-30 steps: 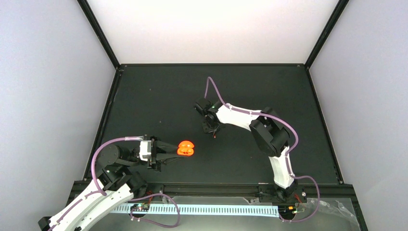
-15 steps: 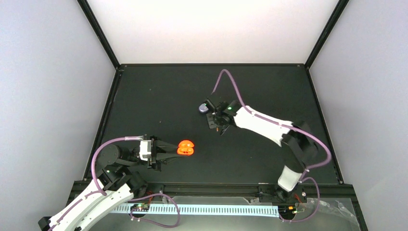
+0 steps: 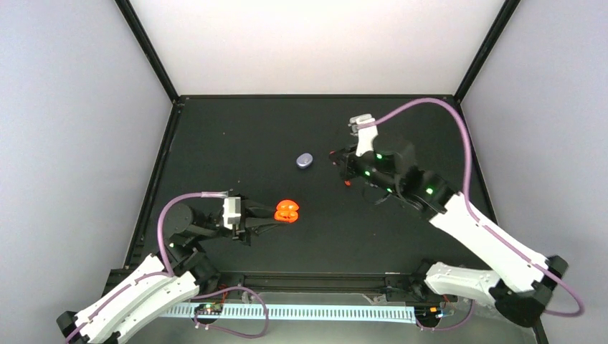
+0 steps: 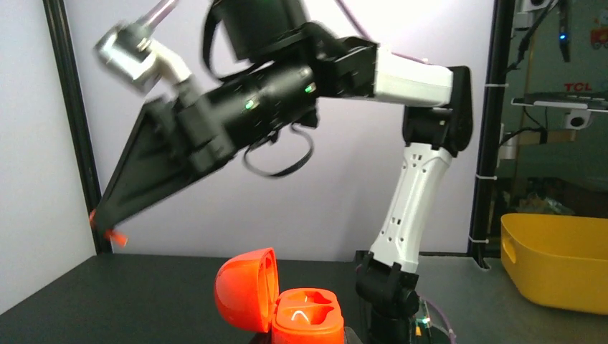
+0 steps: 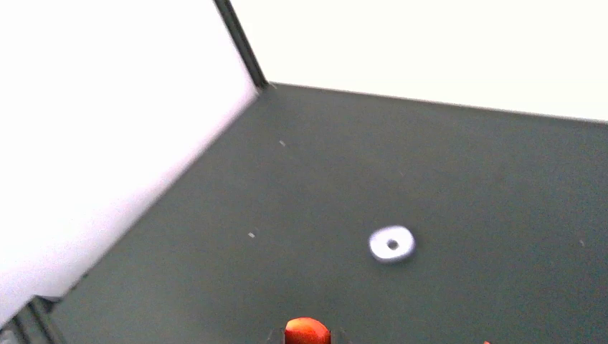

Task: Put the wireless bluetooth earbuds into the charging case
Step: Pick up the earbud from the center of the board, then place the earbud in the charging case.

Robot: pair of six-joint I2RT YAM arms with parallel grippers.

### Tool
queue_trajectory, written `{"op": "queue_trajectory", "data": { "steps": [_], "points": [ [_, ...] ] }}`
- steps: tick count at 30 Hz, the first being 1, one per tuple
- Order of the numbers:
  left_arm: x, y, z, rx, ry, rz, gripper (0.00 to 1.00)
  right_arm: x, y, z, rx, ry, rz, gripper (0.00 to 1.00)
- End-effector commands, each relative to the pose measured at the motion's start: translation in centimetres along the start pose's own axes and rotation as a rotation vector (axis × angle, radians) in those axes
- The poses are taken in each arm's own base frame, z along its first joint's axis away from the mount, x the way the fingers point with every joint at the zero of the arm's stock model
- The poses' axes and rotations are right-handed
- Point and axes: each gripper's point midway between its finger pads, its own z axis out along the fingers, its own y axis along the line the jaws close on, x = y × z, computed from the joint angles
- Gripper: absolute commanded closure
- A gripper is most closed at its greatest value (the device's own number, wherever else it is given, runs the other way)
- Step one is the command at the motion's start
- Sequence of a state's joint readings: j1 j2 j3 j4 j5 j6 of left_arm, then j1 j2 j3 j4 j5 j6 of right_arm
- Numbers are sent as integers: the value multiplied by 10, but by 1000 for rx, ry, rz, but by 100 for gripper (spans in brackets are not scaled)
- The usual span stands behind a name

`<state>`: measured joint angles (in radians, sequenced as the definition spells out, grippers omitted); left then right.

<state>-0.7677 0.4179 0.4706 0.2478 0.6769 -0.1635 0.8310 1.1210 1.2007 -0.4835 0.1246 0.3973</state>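
The charging case (image 3: pixel 287 211) is orange-red with its lid swung open, and my left gripper (image 3: pixel 278 216) is shut on its base, holding it low over the near-left table. In the left wrist view the case (image 4: pixel 305 315) shows two hollow seats beside its upright lid. My right gripper (image 3: pixel 343 170) hangs raised over the middle-right of the table, shut on a red-orange earbud (image 5: pixel 307 331). From the left wrist that gripper (image 4: pixel 104 222) points down-left, well above and left of the case, with the earbud (image 4: pixel 115 235) at its tip.
A closed pale purple case (image 3: pixel 305 160) lies on the black table (image 3: pixel 236 143) left of my right gripper, also seen as the case (image 5: pixel 392 244) in the right wrist view. Grey walls enclose the table. A yellow bin (image 4: pixel 559 265) stands beyond the right side.
My right arm has lifted and swung right and back with the earbud, uncovering the purple case. My left gripper has carried the open case slightly right and away from me.
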Motion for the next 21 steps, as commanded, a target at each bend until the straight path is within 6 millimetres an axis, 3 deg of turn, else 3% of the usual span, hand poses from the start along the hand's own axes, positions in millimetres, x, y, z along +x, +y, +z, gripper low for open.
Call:
{"op": "queue_trajectory", "data": {
  "steps": [1, 9, 21],
  "points": [
    [-32, 5, 12, 4, -63, 58, 98, -35, 32, -42, -189, -167, -42, 91],
    [-51, 15, 31, 24, -117, 75, 98, -75, 82, -121, -505, -393, -106, 90],
    [-81, 20, 30, -5, -240, 84, 99, -103, 142, -178, -691, -555, -210, 90]
  ]
}}
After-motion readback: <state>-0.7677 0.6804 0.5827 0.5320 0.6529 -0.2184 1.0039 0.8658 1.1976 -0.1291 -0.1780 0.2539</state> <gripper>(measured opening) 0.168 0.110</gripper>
